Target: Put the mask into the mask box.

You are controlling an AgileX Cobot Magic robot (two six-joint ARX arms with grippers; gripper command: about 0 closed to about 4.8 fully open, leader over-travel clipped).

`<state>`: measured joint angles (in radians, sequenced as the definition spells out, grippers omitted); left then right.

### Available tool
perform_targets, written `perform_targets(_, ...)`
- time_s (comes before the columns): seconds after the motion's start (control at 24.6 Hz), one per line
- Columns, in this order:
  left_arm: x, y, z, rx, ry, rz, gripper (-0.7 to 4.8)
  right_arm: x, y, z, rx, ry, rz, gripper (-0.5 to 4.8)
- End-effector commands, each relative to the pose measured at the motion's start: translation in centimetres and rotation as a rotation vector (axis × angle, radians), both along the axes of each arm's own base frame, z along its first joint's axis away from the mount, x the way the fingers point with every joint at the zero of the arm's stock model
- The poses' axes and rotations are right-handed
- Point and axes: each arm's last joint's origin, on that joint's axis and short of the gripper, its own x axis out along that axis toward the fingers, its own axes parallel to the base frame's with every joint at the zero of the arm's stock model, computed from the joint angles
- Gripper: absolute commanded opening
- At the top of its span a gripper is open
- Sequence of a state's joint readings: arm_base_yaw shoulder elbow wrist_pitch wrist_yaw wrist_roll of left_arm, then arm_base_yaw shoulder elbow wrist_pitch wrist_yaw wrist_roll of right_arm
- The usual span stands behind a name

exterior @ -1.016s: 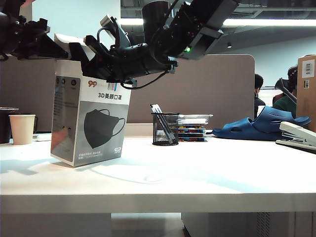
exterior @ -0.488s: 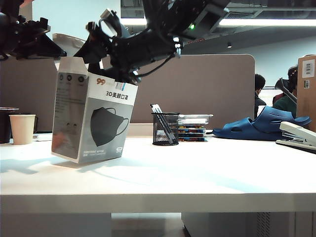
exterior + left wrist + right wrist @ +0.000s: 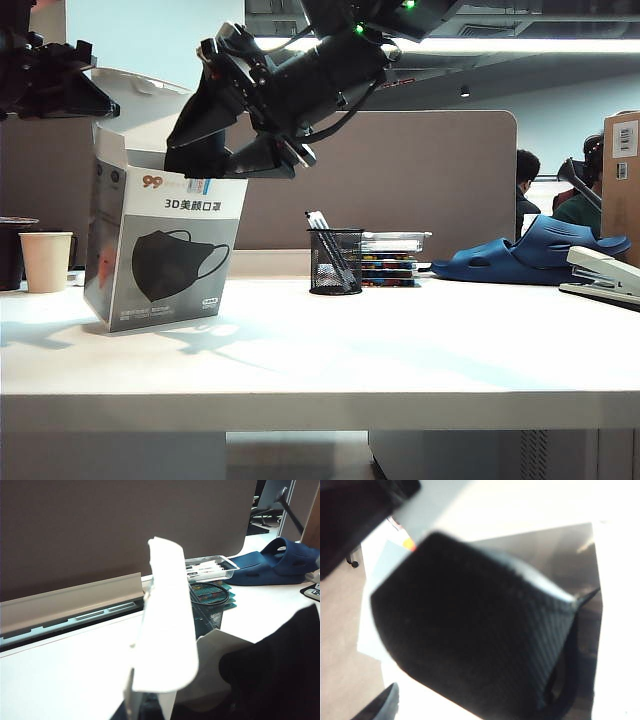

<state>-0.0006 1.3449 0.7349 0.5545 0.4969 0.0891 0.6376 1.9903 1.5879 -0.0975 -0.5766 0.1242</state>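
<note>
Mask box (image 3: 160, 240) stands upright at the left of the white table (image 3: 400, 350), its printed front facing the exterior camera and its top flaps up. One white flap (image 3: 167, 625) rises in the middle of the left wrist view. Behind the table runs a grey partition (image 3: 420, 180). At the right lie a blue sandal (image 3: 530, 255) and a stapler (image 3: 605, 275); near the middle a mesh pen cup (image 3: 335, 262) stands just beside a stack of trays (image 3: 392, 258). A paper cup (image 3: 46, 261) stands at the far left. The right gripper (image 3: 215, 150) reaches across from above and hangs just over the box's open top, jaws spread. The mask (image 3: 470, 645) fills the right wrist view, a dark blurred sheet over the box's opening; whether anything touches it I cannot tell. The left gripper (image 3: 85, 95) is pressed shut at the top left, by the rear flap
</note>
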Motion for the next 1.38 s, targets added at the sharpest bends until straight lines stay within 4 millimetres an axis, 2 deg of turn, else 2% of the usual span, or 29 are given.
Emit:
perform_targets(0.04,0.0,0.1,0.4,0.000,-0.021,0.009,-0.06,-0.3,-0.1,-0.3,-0.031,0.037,0.001,3.20)
perform_targets(0.16,0.0,0.1,0.4,-0.005,-0.018,0.010,-0.06,-0.7,-0.4,-0.1,-0.062,0.050,0.011,3.19)
perform_targets(0.37,0.0,0.1,0.4,-0.043,0.001,0.011,-0.06,-1.4,-1.1,2.3,-0.056,-0.005,-0.003,3.19)
perform_targets(0.73,0.1,0.2,0.4,-0.094,0.025,0.066,-0.06,-1.5,-1.4,2.1,-0.097,0.004,-0.005,3.19)
perform_targets(0.89,0.1,0.3,0.3,-0.132,0.054,0.087,0.03,-1.1,-3.3,3.7,-0.109,-0.033,-0.098,3.18)
perform_targets(0.98,0.1,0.3,0.1,-0.137,0.077,0.082,0.82,-1.0,-4.4,5.0,-0.092,-0.059,-0.125,3.17)
perform_targets(1.02,0.0,0.2,0.0,-0.136,0.094,0.079,1.64,-1.2,-5.1,6.0,-0.077,-0.077,-0.139,3.15)
perform_targets(1.06,0.0,0.2,-0.1,-0.136,0.100,0.079,1.87,-1.3,-5.6,6.6,-0.069,-0.091,-0.149,3.15)
perform_targets(1.1,0.0,0.2,-0.2,-0.136,0.106,0.079,2.42,-1.4,-6.5,7.6,-0.055,-0.113,-0.170,3.15)
perform_targets(1.18,0.0,0.3,-0.1,-0.136,0.104,0.080,2.82,-1.5,-7.7,8.9,-0.038,-0.138,-0.194,3.15)
perform_targets(1.26,0.0,0.2,-0.1,-0.136,0.105,0.071,2.90,-1.5,-8.6,9.8,-0.031,-0.152,-0.215,3.15)
perform_targets(1.3,0.0,0.2,-0.1,-0.137,0.106,0.052,3.21,-1.6,-9.0,10.1,-0.026,-0.160,-0.224,3.15)
perform_targets(1.34,-0.1,0.1,-0.1,-0.138,0.107,0.013,3.79,-1.6,-9.4,10.5,-0.021,-0.169,-0.235,3.15)
perform_targets(1.38,-0.1,0.0,-0.1,-0.139,0.108,-0.005,3.98,-1.6,-9.7,10.7,-0.020,-0.173,-0.243,3.15)
